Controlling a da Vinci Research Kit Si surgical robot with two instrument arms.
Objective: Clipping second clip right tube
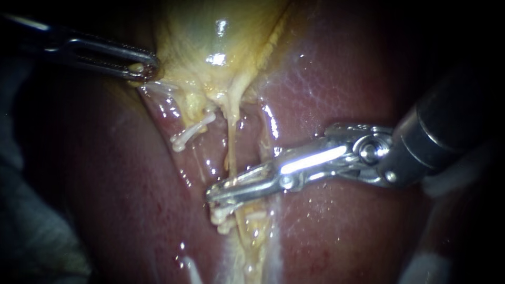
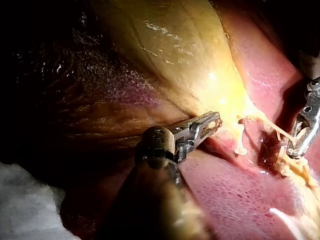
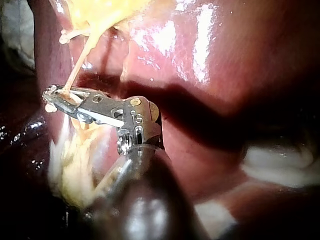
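A thin yellowish right tube runs down from the gallbladder across the liver. My right instrument comes in from the right, its jaws shut on this tube from both sides. Just below the jaws, a white clip sits on the same tube. In the right wrist view the tube enters the jaws of the right instrument. My left instrument is shut on the gallbladder's lower edge and holds it toward the upper left. The left wrist view shows that left instrument gripping the gallbladder.
Another white clip sits on the left tube, between the two instruments. Wet, glossy liver surrounds both tubes. White gauze lies beside the left instrument's shaft, and more gauze beside the right instrument.
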